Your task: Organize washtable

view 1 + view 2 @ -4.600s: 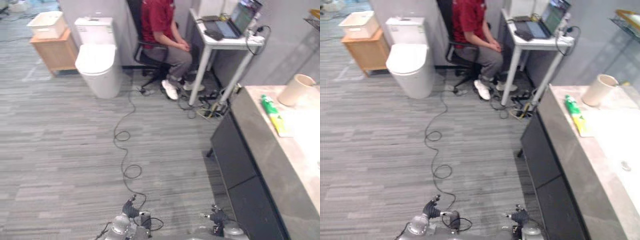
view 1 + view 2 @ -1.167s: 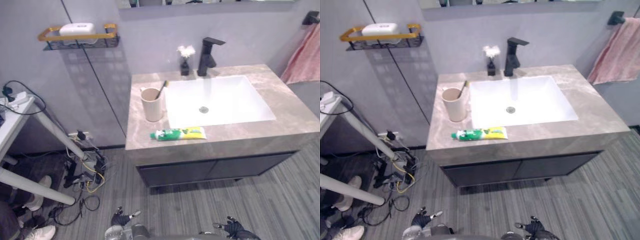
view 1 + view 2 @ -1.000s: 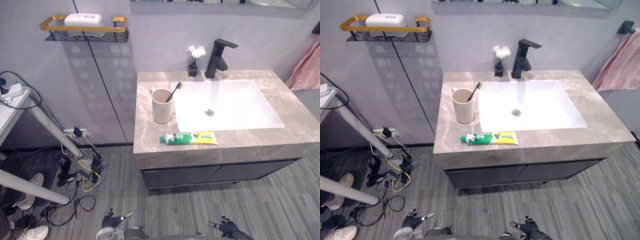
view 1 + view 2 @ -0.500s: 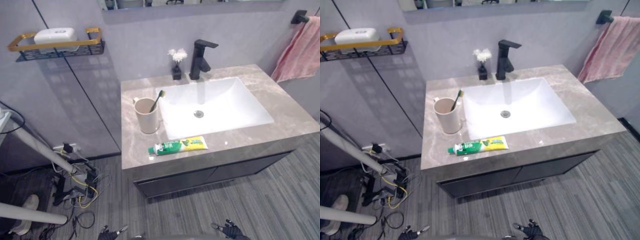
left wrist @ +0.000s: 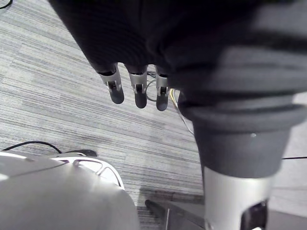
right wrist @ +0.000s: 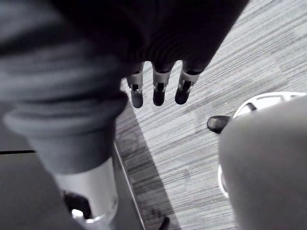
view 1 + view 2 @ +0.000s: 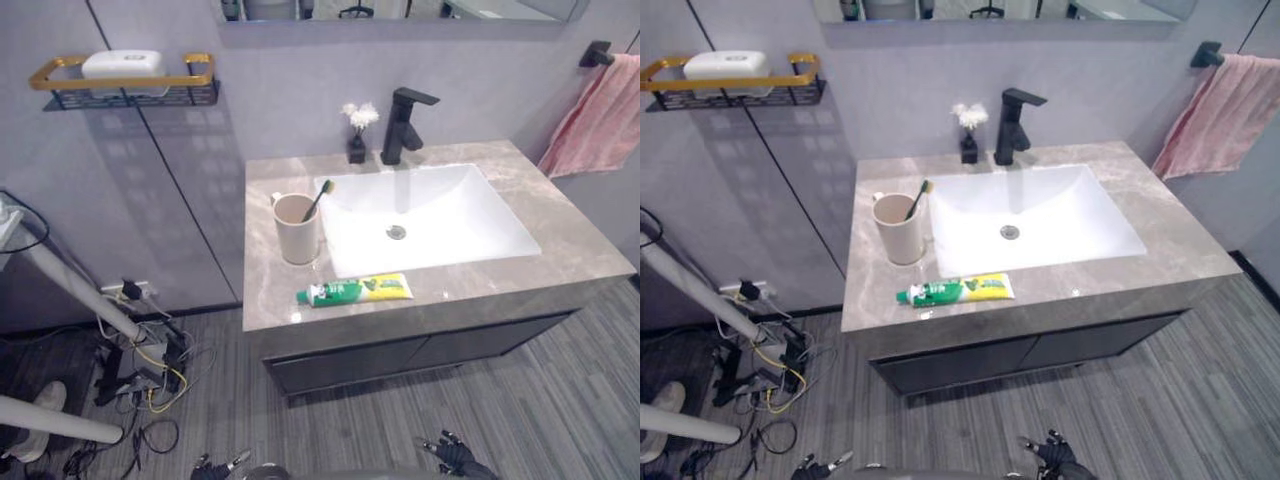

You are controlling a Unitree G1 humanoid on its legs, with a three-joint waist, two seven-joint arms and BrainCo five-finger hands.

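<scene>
Washtable: the grey marble countertop (image 7: 272, 290) is filling the middle of the head views, with a dark cabinet front (image 7: 400, 350) running below its near edge.
Basin: a white basin (image 7: 450, 215) is sitting right of centre in the countertop.
Faucet: a black faucet (image 7: 404, 126) is standing at the back edge, behind the basin.
Vase: a small dark vase with white flowers (image 7: 357, 135) is standing just left of the faucet.
Cup: a beige cup (image 7: 297, 232) is standing upright on the left part of the countertop, just beside the basin's left rim.
Toothbrush: a toothbrush (image 7: 320, 198) is leaning in the cup, its head pointing up and to the right.
Toothpaste: a green and yellow toothpaste tube (image 7: 355, 291) is lying flat on the front strip, below the cup and apart from it, with its cap end pointing left.
Towel: a pink towel (image 7: 595, 120) is hanging on the wall in the upper right.
Shelf: a gold-rimmed wire shelf (image 7: 125, 85) is hanging in the upper left, carrying a white soap box (image 7: 122, 63).
Floor: loose cables (image 7: 150, 370) are lying in the lower left.
Left hand: the left hand (image 5: 139, 93) is hanging at the bottom edge, left of centre, over the floor; its fingers are reaching out straight, gripping nothing.
Right hand: the right hand (image 6: 159, 91) is hanging at the bottom edge, right of centre, over the floor, well apart from the washtable; its fingers are likewise reaching out straight and are holding nothing.
</scene>
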